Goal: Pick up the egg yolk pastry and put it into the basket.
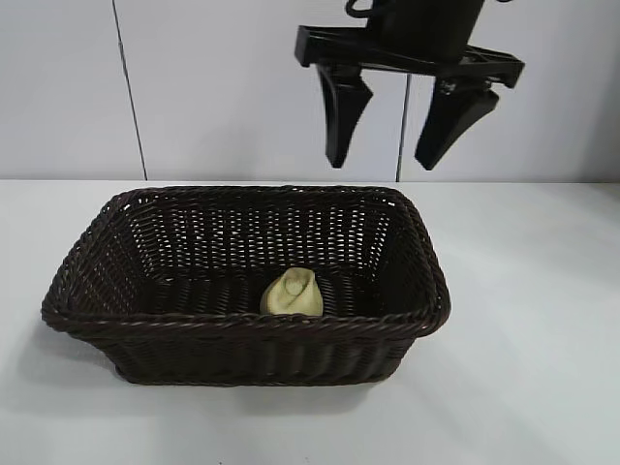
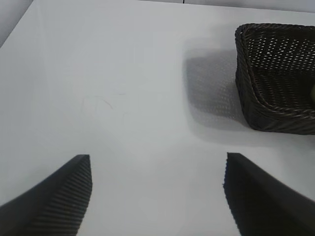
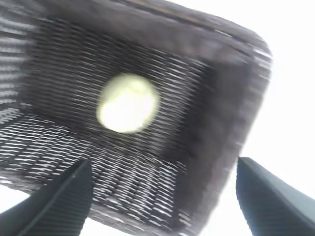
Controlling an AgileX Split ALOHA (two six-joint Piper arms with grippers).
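Note:
The pale yellow egg yolk pastry (image 1: 293,294) lies on the floor of the dark brown wicker basket (image 1: 242,325), near its front wall; the right wrist view shows the pastry (image 3: 127,103) inside the basket (image 3: 231,113) too. My right gripper (image 1: 383,163) hangs open and empty high above the basket's front right part. My left gripper (image 2: 157,160) is open over bare table, to one side of the basket (image 2: 256,108), with nothing between its fingers. It does not show in the exterior view.
The white table (image 1: 542,320) spreads around the basket on all sides. A pale wall (image 1: 213,87) rises behind the table.

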